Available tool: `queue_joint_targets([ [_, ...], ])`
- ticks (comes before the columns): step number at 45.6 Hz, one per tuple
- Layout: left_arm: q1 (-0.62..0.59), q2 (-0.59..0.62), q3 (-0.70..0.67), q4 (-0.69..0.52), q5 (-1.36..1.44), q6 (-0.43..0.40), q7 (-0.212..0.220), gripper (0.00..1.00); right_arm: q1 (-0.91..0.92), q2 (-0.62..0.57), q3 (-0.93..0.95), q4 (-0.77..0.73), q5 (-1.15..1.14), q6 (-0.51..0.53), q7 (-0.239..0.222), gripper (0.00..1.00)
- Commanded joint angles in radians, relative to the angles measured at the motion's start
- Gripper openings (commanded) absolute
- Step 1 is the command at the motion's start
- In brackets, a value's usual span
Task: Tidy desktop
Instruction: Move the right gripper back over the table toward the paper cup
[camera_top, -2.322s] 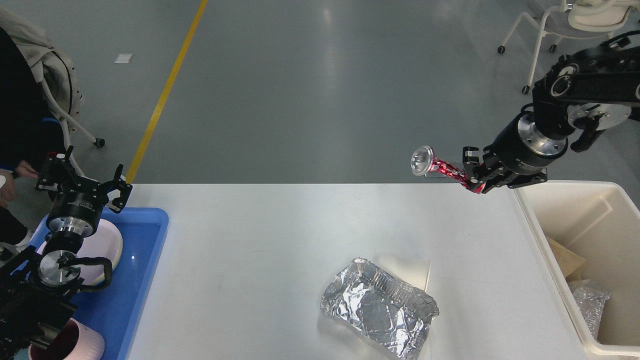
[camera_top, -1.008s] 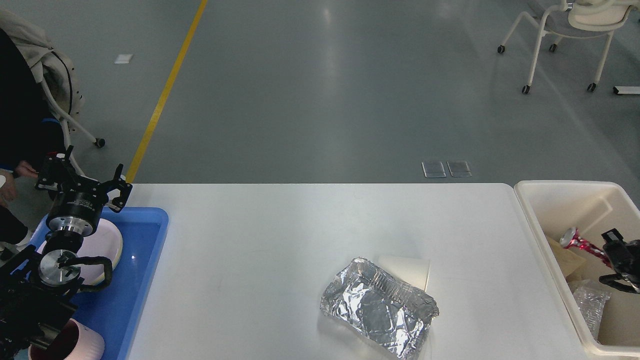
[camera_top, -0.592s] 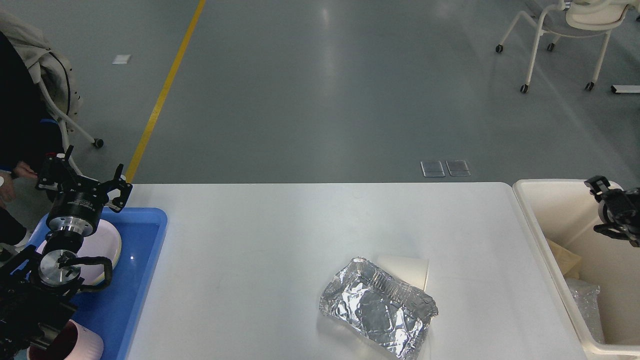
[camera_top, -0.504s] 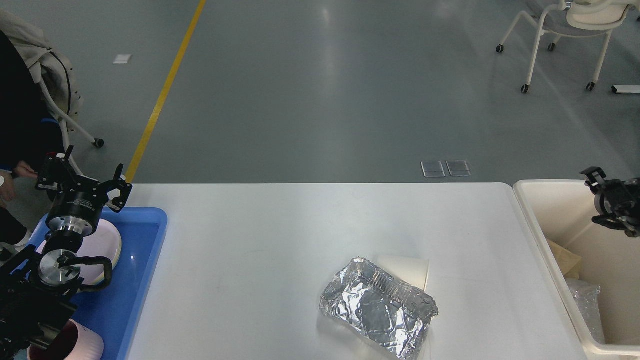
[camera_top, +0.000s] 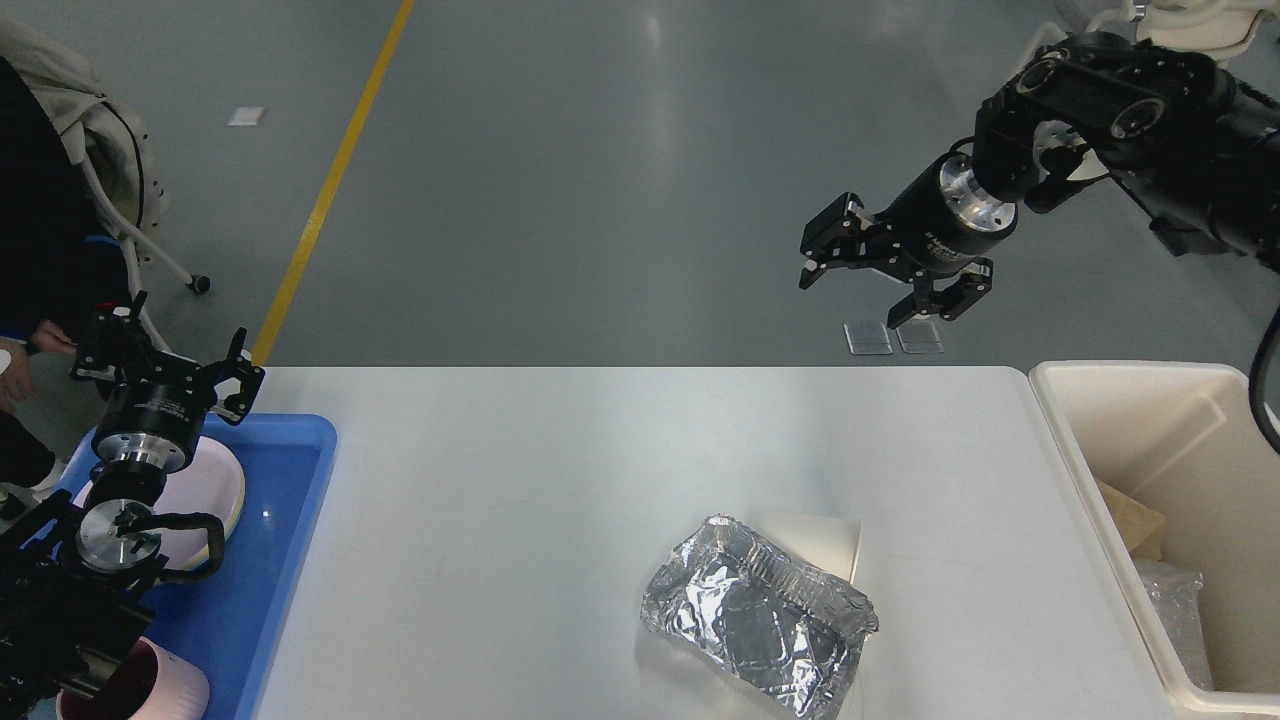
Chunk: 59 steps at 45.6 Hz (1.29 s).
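Right end effector (camera_top: 872, 282) spread wide, empty (left end effector (camera_top: 168, 365) likewise); thin foil tray (camera_top: 758, 615) on tabletop (camera_top: 520, 500) may crumple or slip when pinched.

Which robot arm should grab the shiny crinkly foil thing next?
Probably the right. Its gripper is open and empty, raised beyond the desktop, on the same side as the foil tray and the bin. The left gripper sits far off over the blue tray.

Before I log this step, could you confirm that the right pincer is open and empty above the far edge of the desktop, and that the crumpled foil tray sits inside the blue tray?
Not quite. The head view shows the foil tray lying on the desktop, well apart from the blue tray. The right pincer is indeed open and empty.
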Motion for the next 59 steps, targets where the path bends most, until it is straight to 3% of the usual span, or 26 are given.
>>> queue_joint_targets([
  [1,0.000,0.000,-0.001,0.000,0.000,0.000,0.000,0.98,0.200,-0.005,-0.018,0.423,-0.003,-0.112,-0.006,1.00],
  [6,0.000,0.000,0.000,0.000,0.000,0.000,0.000,0.98,0.285,0.034,-0.021,0.538,-0.003,-0.188,-0.012,1.00],
  [13,0.000,0.000,-0.001,0.000,0.000,0.000,0.000,0.98,0.294,0.066,-0.039,0.541,-0.013,-0.220,-0.013,1.00],
  [21,0.000,0.000,-0.001,0.000,0.000,0.000,0.000,0.98,0.250,0.063,-0.082,0.534,-0.053,-0.341,-0.012,1.00],
  [28,0.000,0.000,0.000,0.000,0.000,0.000,0.000,0.98,0.118,0.052,-0.096,0.512,-0.049,-0.421,-0.010,1.00],
  [36,0.000,0.000,-0.001,0.000,0.000,0.000,0.000,0.98,-0.077,0.052,-0.073,0.414,-0.049,-0.439,-0.009,1.00],
  [59,0.000,-0.002,-0.001,0.000,0.000,0.000,0.000,0.98,-0.374,0.164,-0.010,0.205,-0.053,-0.540,-0.010,1.00],
])
